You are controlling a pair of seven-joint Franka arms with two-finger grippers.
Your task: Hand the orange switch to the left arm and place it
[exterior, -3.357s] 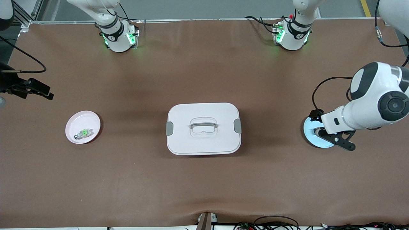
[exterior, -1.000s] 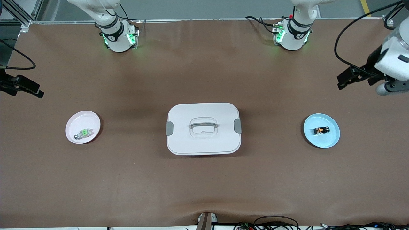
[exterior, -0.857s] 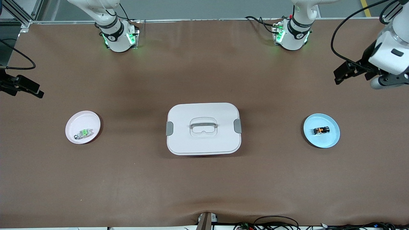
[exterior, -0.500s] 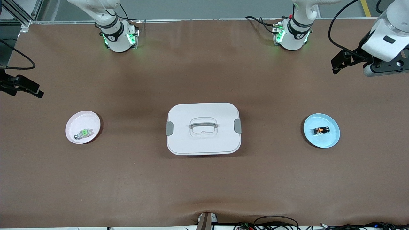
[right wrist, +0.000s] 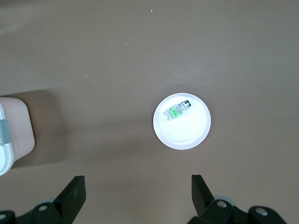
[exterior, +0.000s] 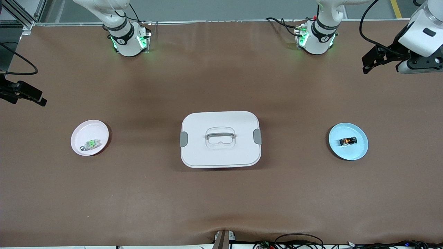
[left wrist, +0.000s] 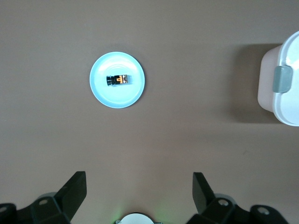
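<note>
lying on its side in the blue plate (exterior: 356, 152) toward the left arm's end of the desk (exterior: 221, 193), the orange switch (exterior: 347, 141) shows a black body with an orange mark, and nothing touches it. the left wrist view gives the same: the switch (left wrist: 118, 80) rests near the middle of that plate (left wrist: 105, 95), alone in it. that is where the task would want the piece to end up, on the left arm's end, so the placing reads as done as far as the things show; whether the task put it there cannot be told from this moment.

the left end effector (left wrist: 139, 189) is up in the air over bare desk, well apart from the plate, its fingers spread wide with nothing between them. the right end effector (right wrist: 138, 191) hangs over the right arm's end of the desk, likewise spread wide and holding nothing; that arm waits.

a white lidded box (exterior: 220, 139) sits in the middle of the desk, lid on. a pink plate (exterior: 98, 129) toward the right arm's end holds a green switch (exterior: 90, 144).

nothing seems left to carry.
</note>
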